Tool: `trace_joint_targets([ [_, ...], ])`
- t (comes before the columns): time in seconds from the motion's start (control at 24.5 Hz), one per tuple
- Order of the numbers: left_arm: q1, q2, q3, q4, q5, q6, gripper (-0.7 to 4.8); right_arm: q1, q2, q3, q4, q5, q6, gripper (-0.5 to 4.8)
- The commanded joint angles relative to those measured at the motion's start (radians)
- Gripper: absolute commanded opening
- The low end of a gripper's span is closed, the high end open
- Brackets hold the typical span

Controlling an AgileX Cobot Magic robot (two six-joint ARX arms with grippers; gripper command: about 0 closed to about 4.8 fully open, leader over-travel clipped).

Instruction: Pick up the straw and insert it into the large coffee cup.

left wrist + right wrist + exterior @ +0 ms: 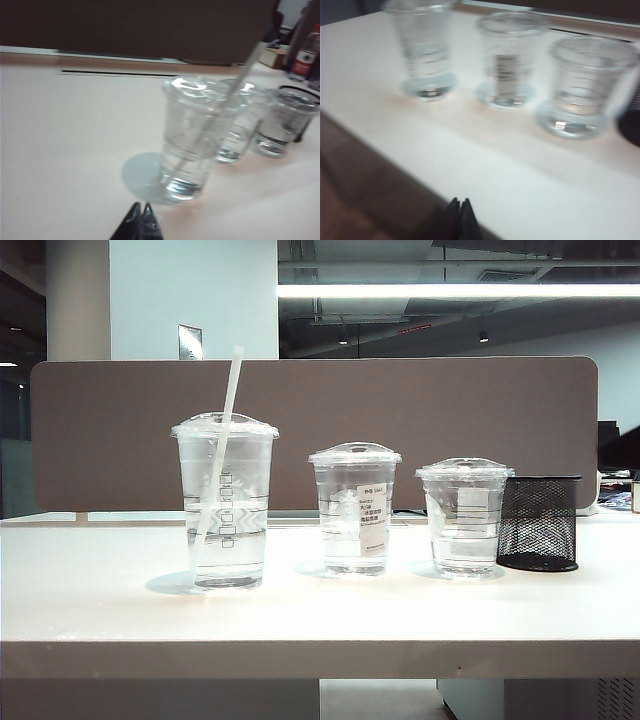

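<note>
The straw already leans through the lid of the large coffee cup on the desk's left side, so both pincers idle near its front edge: left pincer together, right pincer together. A brown partition backs the white desk.

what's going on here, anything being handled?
Nothing is held. The straw already stands tilted through the lid of the large coffee cup, leftmost of three cups on the table. Left tool is shut, near that cup, touching nothing. Right tool is shut, back at the table's front edge.
</note>
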Motion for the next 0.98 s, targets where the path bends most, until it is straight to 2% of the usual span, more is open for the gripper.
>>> trace_joint_targets([
  [0.04,0.141,-0.029,0.003,-0.005,-0.002,0.001,-0.02,-0.194,-0.002,-0.006,0.011,-0.002,0.003,-0.05],
  [0.2,0.214,-0.099,0.003,-0.011,-0.006,0.001,-0.02,-0.387,-0.002,-0.006,0.011,0.01,0.003,-0.05],
  [0.29,0.219,-0.095,0.003,-0.004,-0.006,0.001,-0.02,-0.472,-0.002,-0.006,0.011,0.033,0.003,-0.05],
  [0.37,0.199,-0.095,0.003,-0.005,-0.006,0.001,-0.02,-0.515,-0.002,-0.006,0.011,0.034,0.003,-0.05],
  [0.53,0.136,-0.095,0.003,-0.005,0.006,0.001,-0.03,-0.47,-0.002,-0.006,0.011,0.031,0.003,-0.05],
  [0.57,0.141,-0.095,0.003,-0.006,0.031,0.0,-0.02,-0.459,0.0,-0.006,0.011,0.029,0.003,-0.05],
  [0.98,0.146,-0.095,0.003,-0.015,0.031,0.001,-0.03,-0.457,-0.001,-0.006,0.011,0.029,0.003,-0.05],
])
